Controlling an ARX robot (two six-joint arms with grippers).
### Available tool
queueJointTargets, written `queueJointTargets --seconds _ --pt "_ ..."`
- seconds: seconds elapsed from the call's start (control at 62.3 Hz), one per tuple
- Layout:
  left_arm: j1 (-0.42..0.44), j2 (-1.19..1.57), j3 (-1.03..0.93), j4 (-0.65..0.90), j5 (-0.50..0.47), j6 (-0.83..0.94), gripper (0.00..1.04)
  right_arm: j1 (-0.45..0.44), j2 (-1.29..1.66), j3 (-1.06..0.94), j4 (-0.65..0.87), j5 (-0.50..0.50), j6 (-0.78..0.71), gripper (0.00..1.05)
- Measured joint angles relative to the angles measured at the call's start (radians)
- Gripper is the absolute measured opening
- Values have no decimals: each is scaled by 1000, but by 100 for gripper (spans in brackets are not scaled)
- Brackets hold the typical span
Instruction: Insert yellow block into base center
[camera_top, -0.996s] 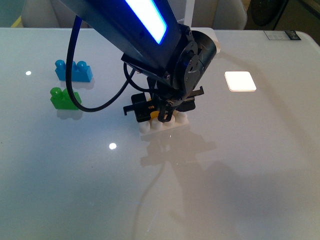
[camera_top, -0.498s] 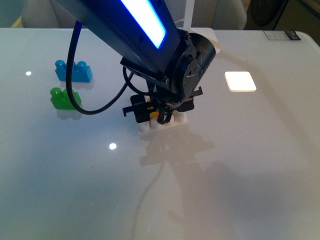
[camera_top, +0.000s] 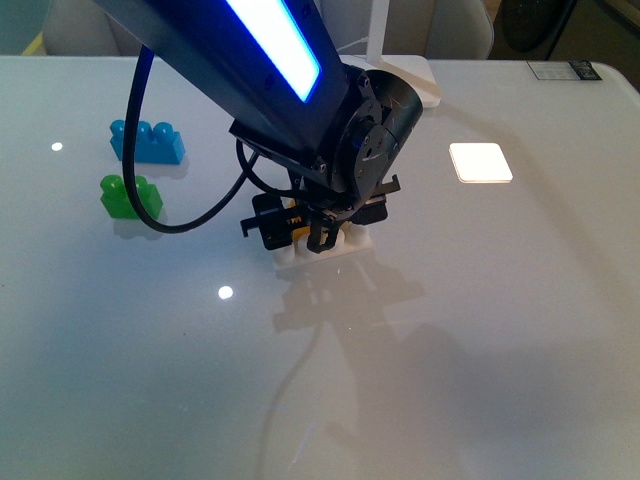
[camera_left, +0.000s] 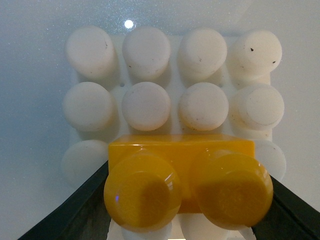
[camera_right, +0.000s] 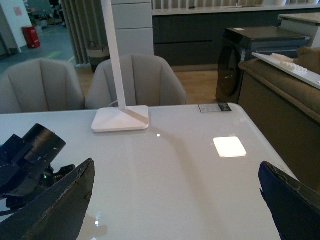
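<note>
Over the base (camera_left: 172, 105), left gripper (camera_top: 312, 228) is opening around the yellow block (camera_left: 187, 185), which sits toward the plate's 6 o'clock rows in the wrist view; shift toward 12 onto the centre studs, keep level, press straight down; right gripper (camera_right: 175, 200) idle, spread wide.

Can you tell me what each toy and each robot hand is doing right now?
yellow block: between the left gripper's opening jaws, on the base.
base: flat on the table, studs up.
green brick: loose, untouched.
blue brick: loose, untouched.
right gripper: jaws open, empty.
</note>
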Motion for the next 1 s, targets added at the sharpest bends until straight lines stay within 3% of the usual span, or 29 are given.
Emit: queueJointTargets --seconds 0.161,0.996 --pt "3 -9 -6 10 19 -7 99 0 0 0 0 -1 0 96" --pt "34 -100 -116 37 77 46 97 0 0 0 0 0 0 96"
